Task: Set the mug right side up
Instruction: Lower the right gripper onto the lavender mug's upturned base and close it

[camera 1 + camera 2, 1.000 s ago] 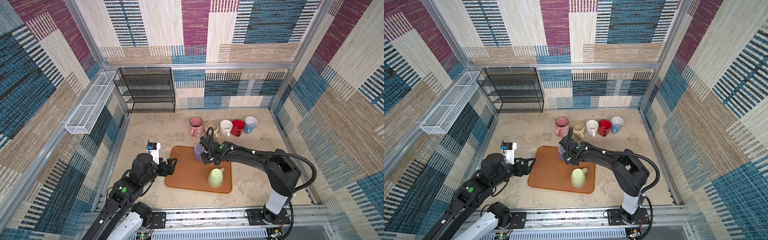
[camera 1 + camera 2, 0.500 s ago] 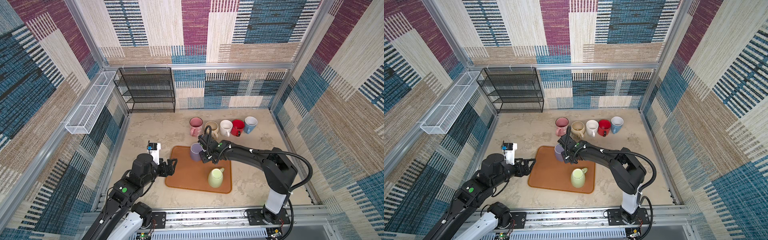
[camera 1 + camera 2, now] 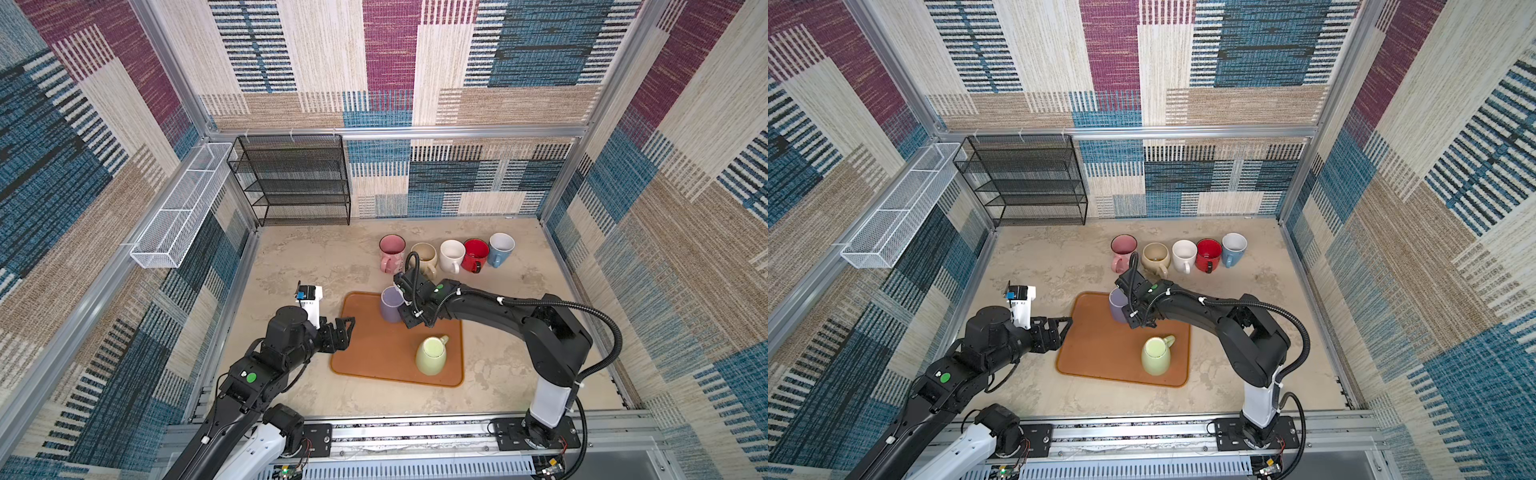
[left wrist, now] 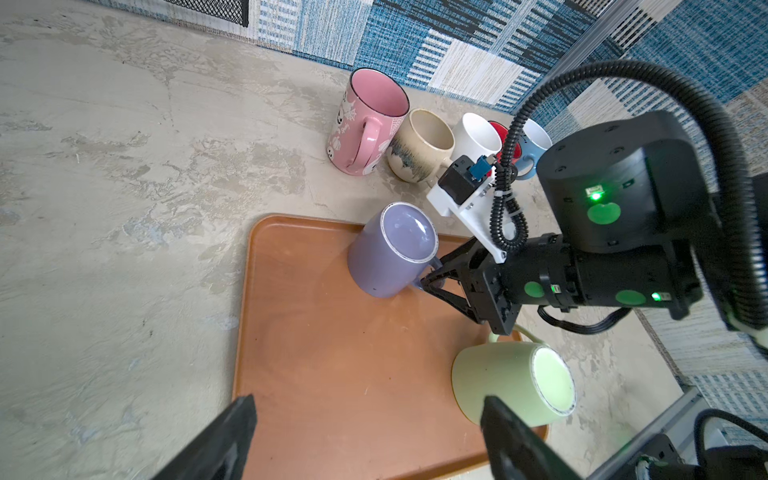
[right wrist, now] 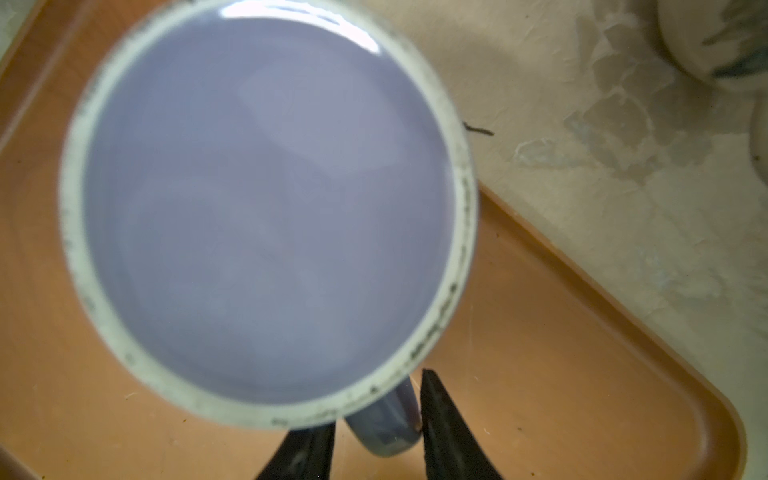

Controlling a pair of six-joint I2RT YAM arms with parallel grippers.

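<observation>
I find right gripper (image 4: 432, 284) clamped on purple mug (image 4: 386, 266) handle, base up, at tray (image 4: 324, 353) far edge; left gripper (image 3: 347, 332) spread, empty.

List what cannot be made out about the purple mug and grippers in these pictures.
- purple mug underside: blurred, too close, right wrist view.
- Its opening: faces down, unseen in every view.
- Its handle: both top views, covered by right gripper.
- red mug: left wrist view, mostly behind cable.

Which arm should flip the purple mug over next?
The right one. The right tool grips the handle of the upside-down purple mug, while the left tool hangs open at the tray's edge, apart from the mug.
</observation>
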